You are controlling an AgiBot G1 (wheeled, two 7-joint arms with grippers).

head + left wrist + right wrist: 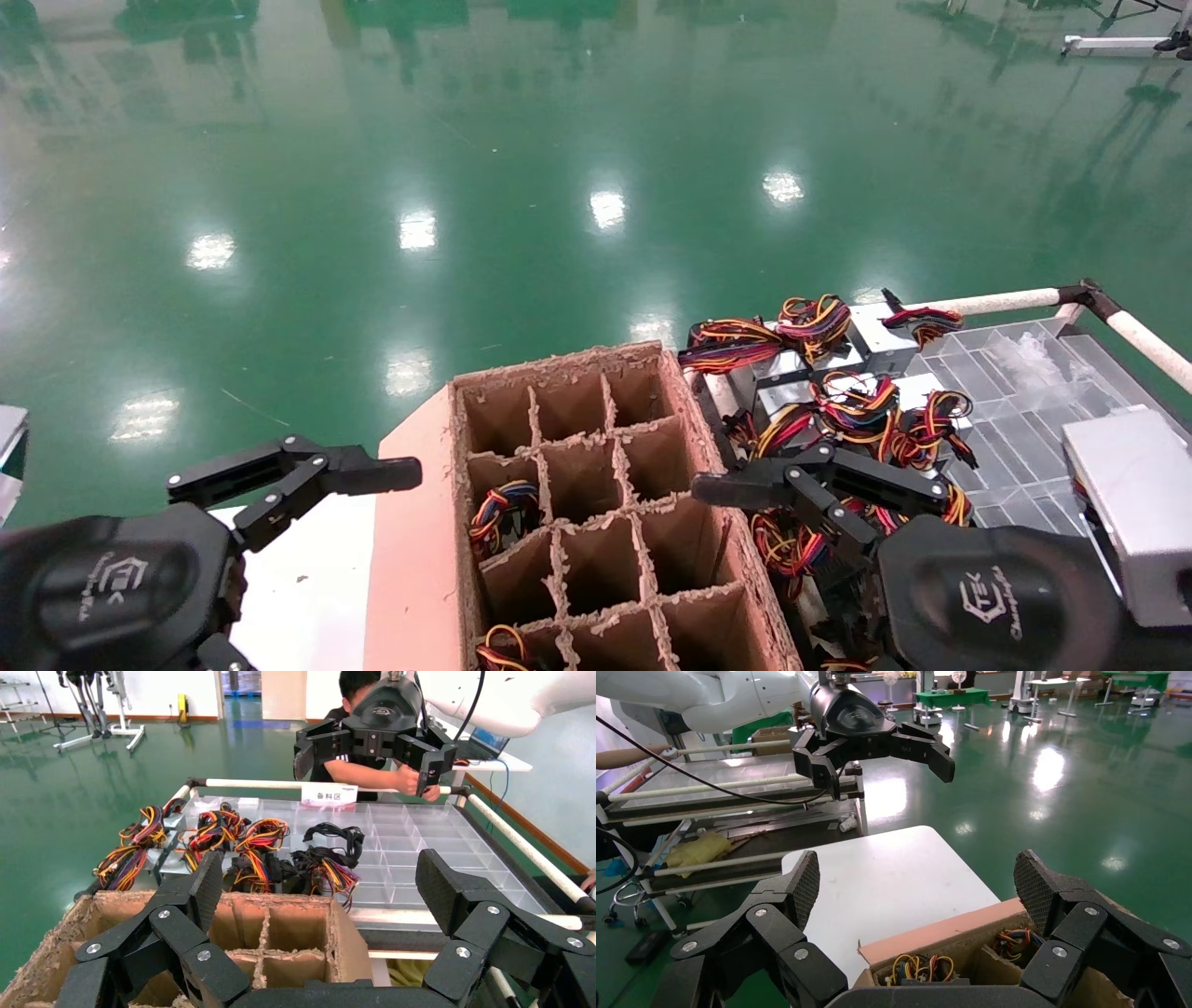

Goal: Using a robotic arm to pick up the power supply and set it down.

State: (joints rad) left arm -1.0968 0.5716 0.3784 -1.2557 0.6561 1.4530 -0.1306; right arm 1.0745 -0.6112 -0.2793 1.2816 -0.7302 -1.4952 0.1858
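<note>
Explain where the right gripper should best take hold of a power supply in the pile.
Probably by the metal box of a power supply, from above: its flat sides suit the open right gripper, while the looped wires would slip.

The box point(596, 503) is cut off at the bottom edge. The right end effector point(745, 489) hides some power supplies point(810, 550).
</note>
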